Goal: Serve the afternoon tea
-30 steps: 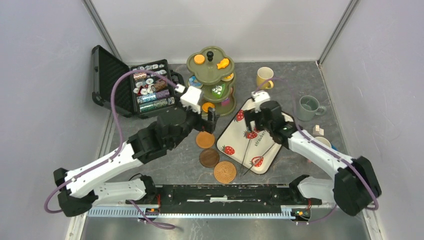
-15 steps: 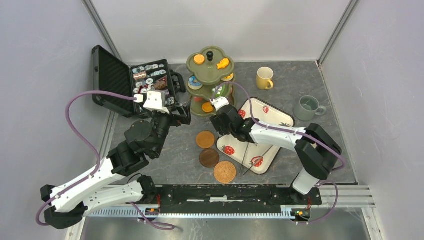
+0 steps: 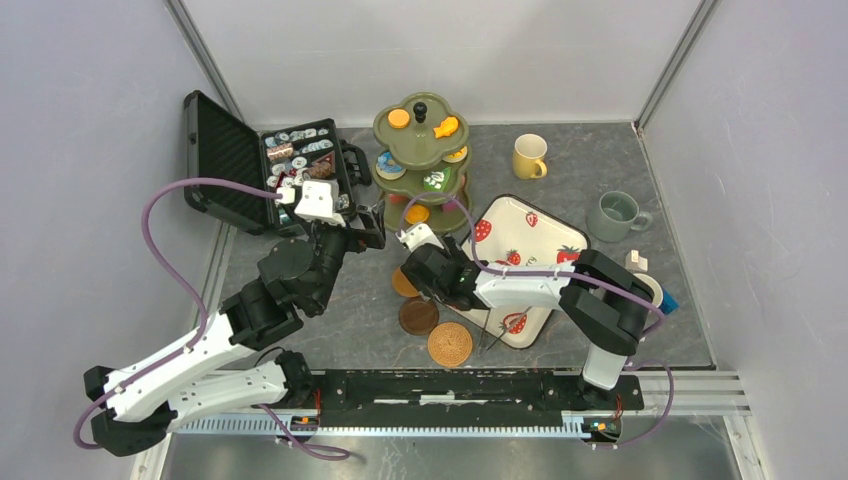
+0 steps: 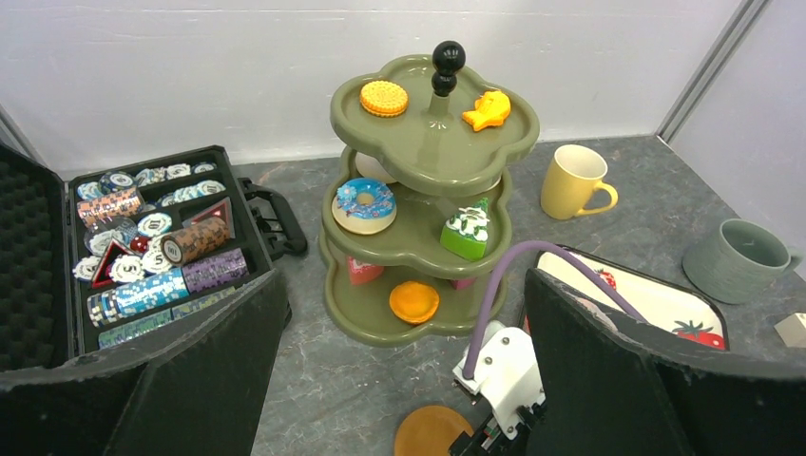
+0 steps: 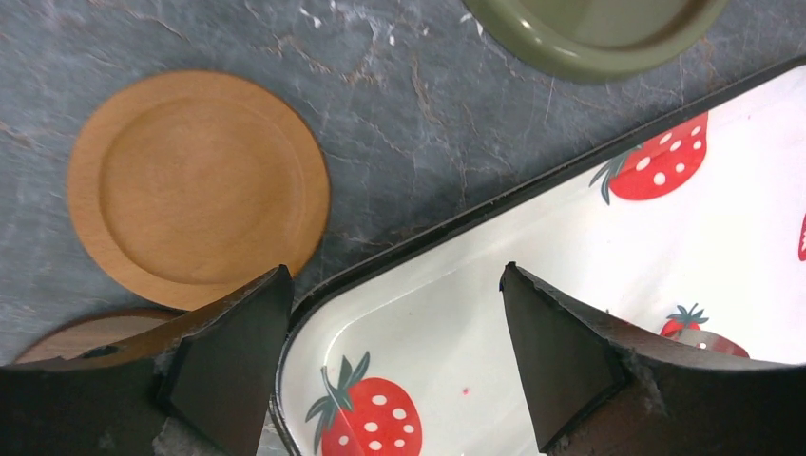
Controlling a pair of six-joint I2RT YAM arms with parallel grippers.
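My right pincer (image 5: 394,275) is spread wide and holds nothing. It hangs low over a corner of the strawberry tray (image 5: 589,228), with one finger over the tray and the other over the worktop (image 5: 399,142). Just beside that corner lies the light brown coaster (image 5: 198,185), with a darker coaster (image 5: 86,332) half hidden under my finger and a third coaster (image 3: 449,343) nearer my bases. My left pincer (image 4: 404,285) is also wide and empty, raised and facing the olive-green three-tier stand (image 4: 432,142), which carries a blue donut (image 4: 364,201), a green cake (image 4: 466,233) and an orange biscuit (image 4: 384,97). The yellow mug (image 4: 573,180) and grey-green mug (image 4: 737,261) stand beyond the tray. The open poker chip case (image 4: 143,256) lies left of the stand.
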